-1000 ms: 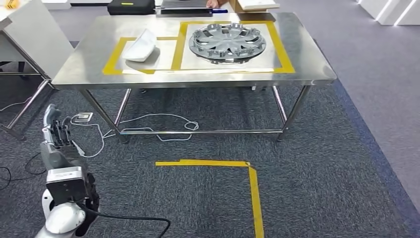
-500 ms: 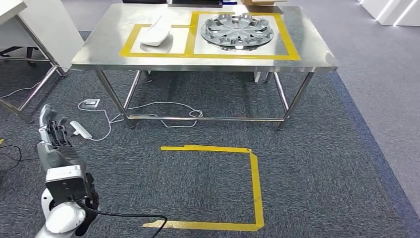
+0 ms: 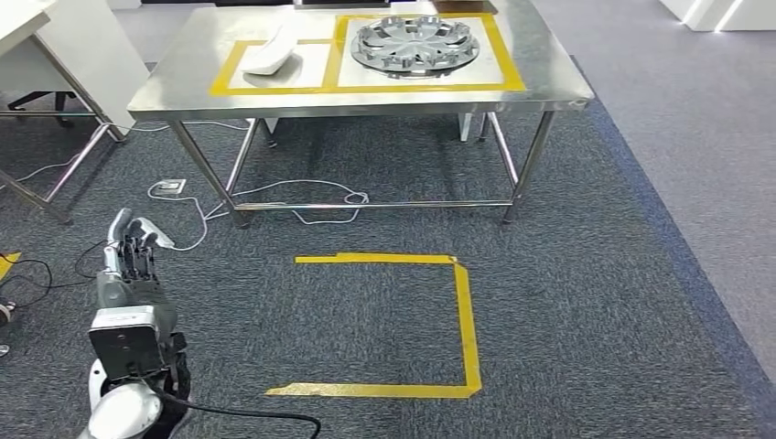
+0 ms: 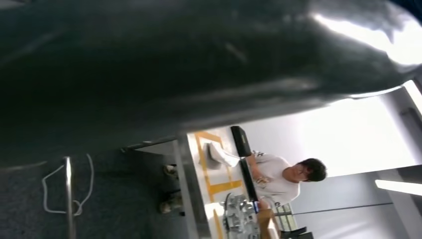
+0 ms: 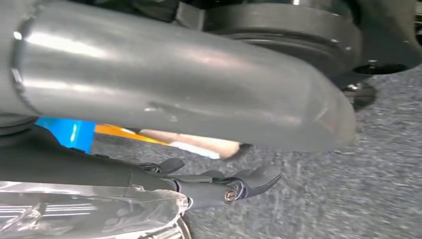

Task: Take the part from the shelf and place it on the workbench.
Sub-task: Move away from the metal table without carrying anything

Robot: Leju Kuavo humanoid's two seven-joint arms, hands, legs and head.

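Note:
The steel workbench (image 3: pixel 183 78) stands at the top of the head view. A white curved part (image 3: pixel 271 50) lies in its left yellow-taped box, and a silver wheel cover (image 3: pixel 416 43) lies in the right box. My left hand (image 3: pixel 131 256) hangs low at the left over the carpet, well short of the bench, its fingers straight and holding nothing. In the right wrist view my right hand (image 5: pixel 234 184) shows dark fingers stretched out above the carpet with nothing in them. The left wrist view catches the white part (image 4: pixel 219 154) on the bench.
Yellow floor tape (image 3: pixel 462 320) marks a square in front of the bench. White cables (image 3: pixel 302 197) and a power strip (image 3: pixel 156 236) lie under and left of it. Another table (image 3: pixel 55 55) stands at the far left. A person (image 4: pixel 278 177) sits behind the bench.
The whole view has shifted: the bench sits higher and farther off, and more floor tape shows, so the camera has backed away. My left hand stays empty.

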